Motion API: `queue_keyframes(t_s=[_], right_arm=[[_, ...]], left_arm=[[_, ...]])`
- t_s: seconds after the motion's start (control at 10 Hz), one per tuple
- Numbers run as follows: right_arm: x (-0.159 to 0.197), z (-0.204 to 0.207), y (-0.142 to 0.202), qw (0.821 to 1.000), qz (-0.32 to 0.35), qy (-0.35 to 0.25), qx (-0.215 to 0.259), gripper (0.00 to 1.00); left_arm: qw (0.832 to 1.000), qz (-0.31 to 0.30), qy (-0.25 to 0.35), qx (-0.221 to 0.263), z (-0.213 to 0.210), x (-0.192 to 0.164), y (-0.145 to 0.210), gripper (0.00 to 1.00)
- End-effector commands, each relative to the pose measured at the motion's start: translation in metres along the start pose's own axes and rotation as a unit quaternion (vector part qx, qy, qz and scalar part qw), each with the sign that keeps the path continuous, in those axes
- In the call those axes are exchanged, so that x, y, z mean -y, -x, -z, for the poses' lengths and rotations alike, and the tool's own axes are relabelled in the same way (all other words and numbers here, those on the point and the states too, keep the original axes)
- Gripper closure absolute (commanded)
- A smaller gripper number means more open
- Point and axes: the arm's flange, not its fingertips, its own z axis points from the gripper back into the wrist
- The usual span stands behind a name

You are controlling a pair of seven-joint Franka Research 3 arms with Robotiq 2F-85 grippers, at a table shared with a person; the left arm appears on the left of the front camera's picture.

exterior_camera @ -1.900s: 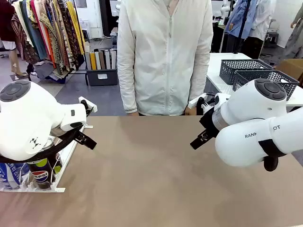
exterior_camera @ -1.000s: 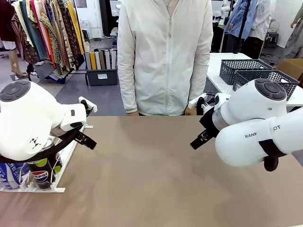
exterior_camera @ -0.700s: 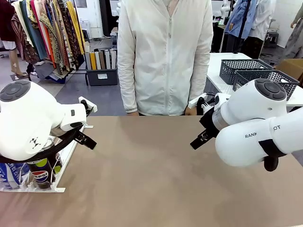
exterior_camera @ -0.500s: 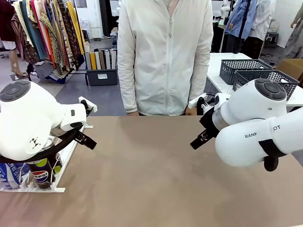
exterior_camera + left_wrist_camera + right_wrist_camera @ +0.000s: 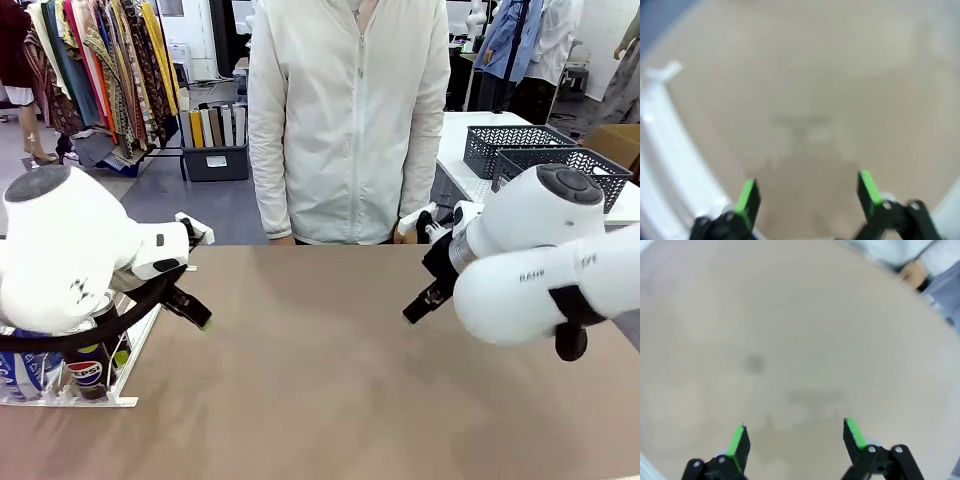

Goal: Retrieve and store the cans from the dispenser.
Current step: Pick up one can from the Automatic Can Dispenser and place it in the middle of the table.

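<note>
Cans sit at the near left of the table, inside the white dispenser. I see a black Pepsi can and a blue can side by side at the near end of the rack, just behind its little white stops. The big white joint of my left arm hangs in front of them and hides their tops.

My left gripper is just to the right of the dispenser, above the bare tan top, and it is not touching any can. In the left wrist view, which is blurry, its two green pads stand wide apart with only table between them. A white rail runs down the left side of that picture.

My right gripper is over the right part of the table, well apart from the cans. In the right wrist view its green pads are wide apart too, and nothing is in them.

A person in a white jacket stands at the far side of the table, in the middle. Two dark baskets sit on another table at the far right
</note>
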Motion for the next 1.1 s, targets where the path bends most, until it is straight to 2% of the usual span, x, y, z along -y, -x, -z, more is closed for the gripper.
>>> queue_keyframes(t_s=[0.0, 0.1, 0.2, 0.3, 0.4, 0.5, 0.6, 0.7, 0.8, 0.9, 1.0], right_arm=[[0.039, -0.052, 0.007, 0.984, 0.086, -0.145, -0.060, 0.00], [0.056, -0.076, 0.017, 0.965, 0.158, -0.202, -0.063, 0.00], [0.072, -0.100, 0.036, 0.949, 0.178, -0.258, -0.039, 0.00], [0.093, -0.130, 0.070, 0.916, 0.146, -0.373, 0.025, 0.00], [0.118, -0.151, 0.113, 0.883, 0.166, -0.427, 0.106, 0.00], [0.144, -0.161, 0.170, 0.843, 0.216, -0.455, 0.191, 0.00], [0.161, -0.154, 0.214, 0.807, 0.262, -0.466, 0.251, 0.00], [0.172, -0.145, 0.252, 0.768, 0.302, -0.477, 0.303, 0.00], [0.175, -0.135, 0.280, 0.726, 0.326, -0.484, 0.365, 0.00], [0.175, -0.128, 0.293, 0.714, 0.344, -0.473, 0.386, 0.00], [0.175, -0.121, 0.290, 0.713, 0.354, -0.453, 0.402, 0.00]], left_arm=[[0.990, -0.088, 0.102, -0.039, -0.066, -0.003, -0.014, 0.00], [0.977, -0.107, 0.185, -0.023, -0.104, -0.002, -0.016, 0.00], [0.964, -0.114, 0.239, 0.014, -0.136, -0.010, -0.009, 0.00], [0.945, -0.114, 0.301, 0.054, -0.175, -0.027, 0.008, 0.00], [0.926, -0.141, 0.331, 0.115, -0.213, -0.054, 0.036, 0.00], [0.899, -0.201, 0.344, 0.185, -0.238, -0.096, 0.076, 0.00], [0.872, -0.261, 0.339, 0.236, -0.245, -0.136, 0.122, 0.00], [0.842, -0.326, 0.333, 0.271, -0.241, -0.165, 0.171, 0.00], [0.810, -0.410, 0.305, 0.287, -0.226, -0.184, 0.217, 0.00], [0.776, -0.433, 0.329, 0.318, -0.204, -0.196, 0.253, 0.00], [0.731, -0.462, 0.334, 0.374, -0.187, -0.207, 0.280, 0.00]])
